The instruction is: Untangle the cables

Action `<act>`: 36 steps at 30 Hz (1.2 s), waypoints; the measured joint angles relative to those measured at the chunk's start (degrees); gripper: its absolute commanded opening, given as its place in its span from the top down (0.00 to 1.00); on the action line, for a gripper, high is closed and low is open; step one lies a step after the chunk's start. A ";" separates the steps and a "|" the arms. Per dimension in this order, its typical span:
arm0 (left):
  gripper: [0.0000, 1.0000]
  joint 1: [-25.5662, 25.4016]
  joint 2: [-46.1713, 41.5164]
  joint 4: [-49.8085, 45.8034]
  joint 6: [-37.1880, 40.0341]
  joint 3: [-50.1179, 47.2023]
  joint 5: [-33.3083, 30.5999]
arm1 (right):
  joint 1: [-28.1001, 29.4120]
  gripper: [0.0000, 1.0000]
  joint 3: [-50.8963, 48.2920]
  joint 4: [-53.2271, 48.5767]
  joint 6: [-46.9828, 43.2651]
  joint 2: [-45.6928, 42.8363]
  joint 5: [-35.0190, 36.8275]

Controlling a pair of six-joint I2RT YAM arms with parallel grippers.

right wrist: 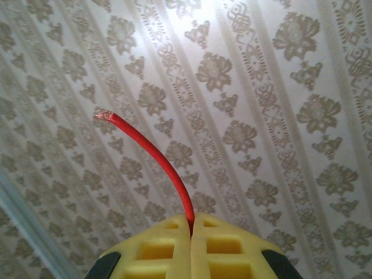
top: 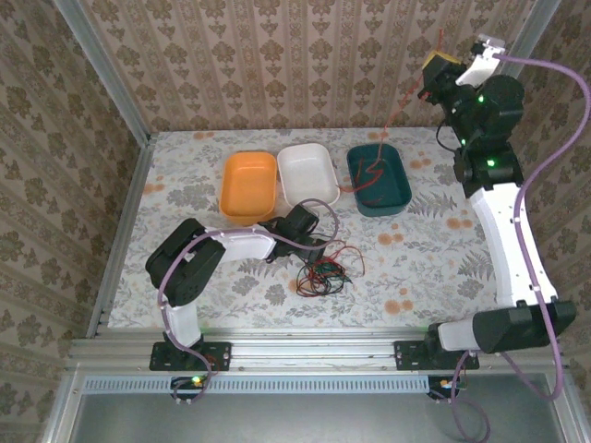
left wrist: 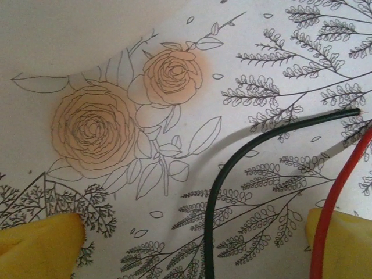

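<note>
While right end effector [right wrist: 190, 224] pinches a thin red cable [right wrist: 152, 152], left end effector [left wrist: 192, 247] wide, other cables [top: 323, 269] tangled

1. The table cover [left wrist: 87, 40] looks matt and smooth; cloth or paper, I cannot tell.
2. The black cable [left wrist: 216, 186] and red cable [left wrist: 331, 209] have smooth, glossy plastic sheaths.
3. The long red cable [right wrist: 157, 160] ends in bare, frayed metal strands.
4. The right gripper [right wrist: 192, 220] has matt yellow fingers [right wrist: 151, 250], seemingly moulded plastic.
5. The orange tray [top: 249, 187], white tray [top: 307, 173] and teal tray [top: 397, 180] are smooth plastic.
6. The frame rail [top: 277, 351] at the bottom is dull metal; the wallpaper [top: 277, 65] is matt.
</note>
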 measured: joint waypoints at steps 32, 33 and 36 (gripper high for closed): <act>0.00 1.05 -0.35 -2.58 -0.02 0.66 0.02 | 24.92 1.00 16.76 -17.51 -44.63 16.76 42.84; 0.00 1.05 -0.35 -2.58 -0.02 0.66 0.02 | 25.55 1.00 17.53 -18.08 -45.42 17.68 43.67; 0.00 1.05 -0.35 -2.58 -0.04 0.66 0.02 | 27.12 1.00 18.99 -18.53 -47.76 20.48 45.72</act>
